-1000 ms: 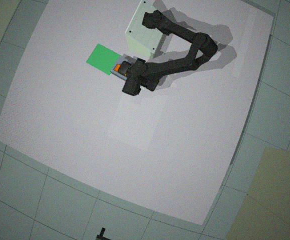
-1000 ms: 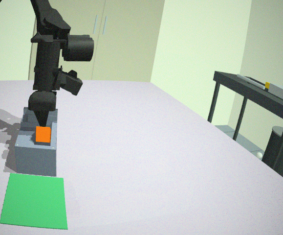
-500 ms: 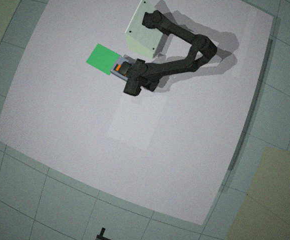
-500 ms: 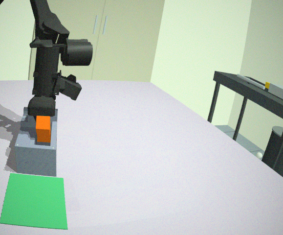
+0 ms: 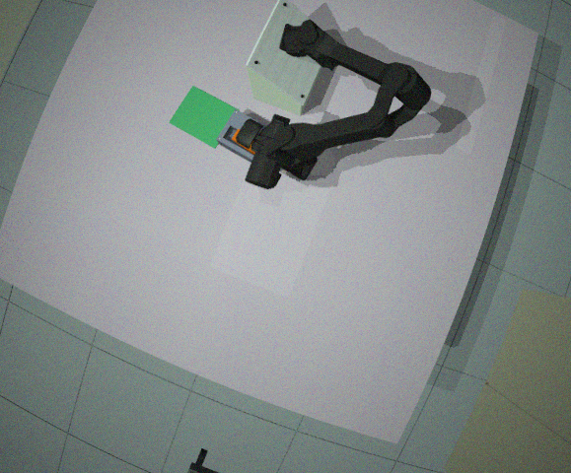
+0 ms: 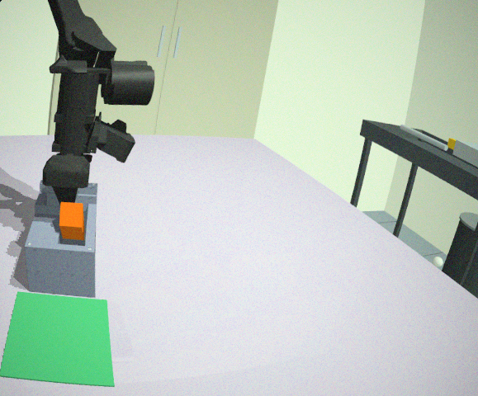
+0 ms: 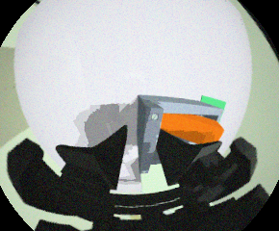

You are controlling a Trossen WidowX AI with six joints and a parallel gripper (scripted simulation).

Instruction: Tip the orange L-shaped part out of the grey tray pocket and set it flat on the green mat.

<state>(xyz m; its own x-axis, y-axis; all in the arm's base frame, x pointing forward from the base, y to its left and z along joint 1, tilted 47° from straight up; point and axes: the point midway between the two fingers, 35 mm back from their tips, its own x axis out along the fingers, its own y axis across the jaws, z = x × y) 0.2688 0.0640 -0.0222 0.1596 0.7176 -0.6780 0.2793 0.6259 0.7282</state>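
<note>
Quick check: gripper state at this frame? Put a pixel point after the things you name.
Gripper (image 5: 259,138) (image 6: 67,198) (image 7: 139,127): partly open, nothing between the fingers.

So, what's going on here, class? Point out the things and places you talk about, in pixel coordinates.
A robot arm has its gripper (image 5: 254,145) (image 6: 66,202) (image 7: 139,127) down at the grey tray (image 5: 236,151) (image 6: 59,271) (image 7: 147,127), fingers partly open. It seems to be pressing one end of the orange part (image 5: 249,150) (image 6: 72,221) (image 7: 190,126), whose other end, nearer the green mat (image 5: 202,115) (image 6: 57,338) (image 7: 214,102), sticks up out of its pocket. Nothing is pinched between the fingers. The part has yet to be pinched, lifted out and laid flat on the mat.
</note>
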